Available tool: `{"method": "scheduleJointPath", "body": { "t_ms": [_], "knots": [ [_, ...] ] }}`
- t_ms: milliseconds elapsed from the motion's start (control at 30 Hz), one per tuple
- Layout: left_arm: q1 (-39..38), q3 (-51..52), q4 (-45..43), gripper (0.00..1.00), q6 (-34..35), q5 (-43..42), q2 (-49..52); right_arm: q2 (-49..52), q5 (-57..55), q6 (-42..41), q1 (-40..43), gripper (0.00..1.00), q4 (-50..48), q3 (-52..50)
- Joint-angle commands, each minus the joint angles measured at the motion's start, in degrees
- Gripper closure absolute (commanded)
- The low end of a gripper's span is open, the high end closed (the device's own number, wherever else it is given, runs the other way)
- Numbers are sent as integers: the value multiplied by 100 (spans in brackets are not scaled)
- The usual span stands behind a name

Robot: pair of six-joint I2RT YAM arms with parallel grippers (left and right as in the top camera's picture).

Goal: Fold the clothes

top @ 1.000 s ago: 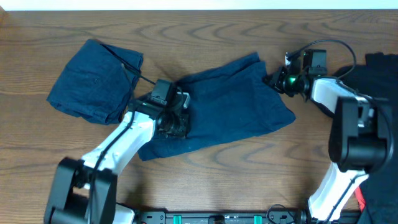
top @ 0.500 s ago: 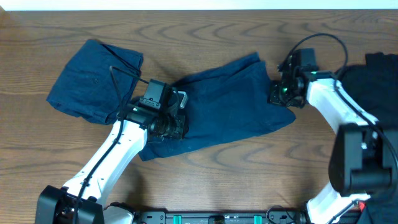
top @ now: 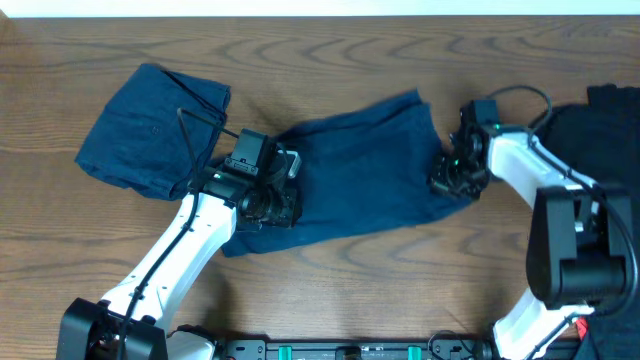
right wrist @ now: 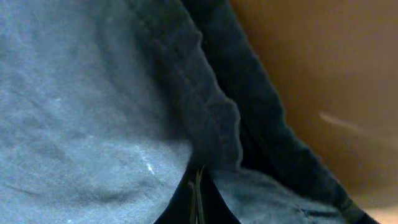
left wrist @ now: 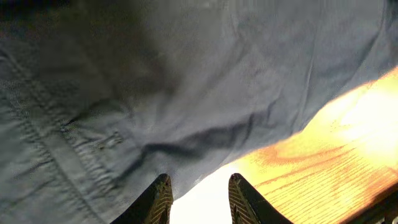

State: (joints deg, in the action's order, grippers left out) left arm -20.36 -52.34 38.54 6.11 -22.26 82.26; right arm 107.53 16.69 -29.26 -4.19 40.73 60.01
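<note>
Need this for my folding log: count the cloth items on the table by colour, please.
Blue shorts: 2, the folded pair at the left and the spread pair in the middle.
Black cloth at the right edge: 1 heap; I cannot tell how many pieces it holds.
Total: 3.
</note>
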Motion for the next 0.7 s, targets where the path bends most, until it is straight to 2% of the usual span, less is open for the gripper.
{"method": "scheduleJointPath", "body": {
  "t_ms": [0, 100, 167, 300, 400, 533, 667],
  "knots": [
    [17, -116, 31, 64, 13, 22, -42, 649, -251, -767, -247, 99, -61, -1486],
    [17, -116, 28, 63, 13, 22, -39, 313, -168, -837, -262, 99, -243, -1867],
    [17, -116, 28, 62, 13, 22, -42, -42, -179, -581, -258, 99, -240, -1899],
    [17, -116, 31, 58, 13, 22, -42, -1220, -166, 144, -264, 99, -411, -1871],
    [20, -116, 31, 57, 13, 22, -39, -2144, -166, 354, -262, 99, -522, -1814],
    [20, -116, 28, 57, 15, 22, -42, -3147, -188, 435, -262, 97, -1187, -1801],
    [20, -116, 24, 56, 15, 22, -42, -3355, -258, 595, -262, 96, -1897, -1801]
  ]
}}
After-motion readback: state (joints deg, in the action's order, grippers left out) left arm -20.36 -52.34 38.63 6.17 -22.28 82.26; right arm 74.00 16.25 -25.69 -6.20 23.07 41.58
